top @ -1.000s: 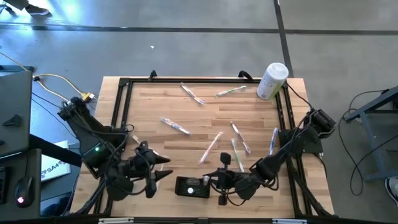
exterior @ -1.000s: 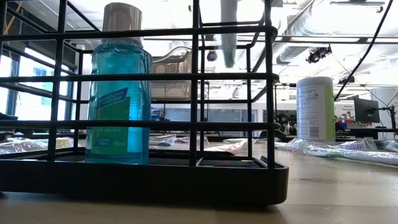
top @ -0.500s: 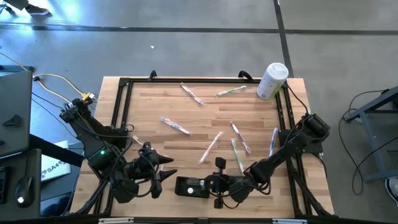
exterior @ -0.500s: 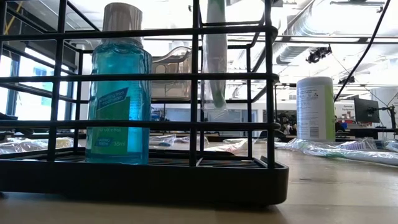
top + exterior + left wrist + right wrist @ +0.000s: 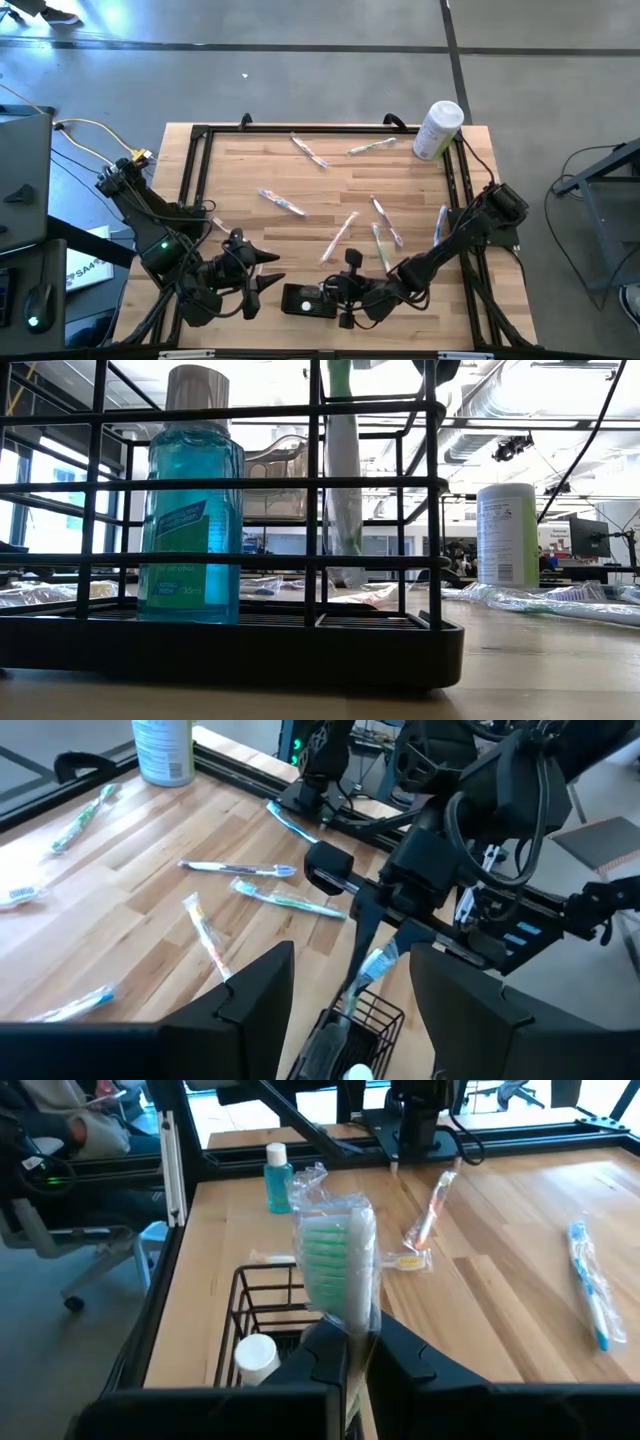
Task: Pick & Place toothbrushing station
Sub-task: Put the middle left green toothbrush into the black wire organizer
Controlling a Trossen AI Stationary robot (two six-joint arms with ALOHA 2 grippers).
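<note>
The toothbrushing station (image 5: 305,300) is a low black wire basket (image 5: 250,640) near the table's near edge, with a blue mouthwash bottle (image 5: 190,510) standing inside it. My right gripper (image 5: 338,293) hovers over the station's right end, shut on a plastic-wrapped toothbrush (image 5: 335,1265) with green bristles. That toothbrush reaches down into the basket's right compartment (image 5: 345,500). My left gripper (image 5: 268,278) stands open just left of the station, raised and holding nothing. My right gripper pinches the wrapped toothbrush between its two fingers just behind the bristle head (image 5: 348,1325). The fingers come slanting down from the table's right side. The handle end sticks out past the fingertips and hangs inside the basket (image 5: 362,982), its lower end (image 5: 350,575) above the basket's floor.
Several wrapped toothbrushes (image 5: 340,238) lie scattered over the wooden table. A tall white cylindrical container (image 5: 438,128) stands at the far right corner. A black rail frame (image 5: 200,160) borders the table. A small blue bottle (image 5: 279,1175) stands beyond the station. A seated person (image 5: 60,1130) shows off the table.
My right gripper has come down and a little toward the table's left edge, over the station, still shut. The wrapped toothbrush has sunk deeper into the basket's right compartment.
</note>
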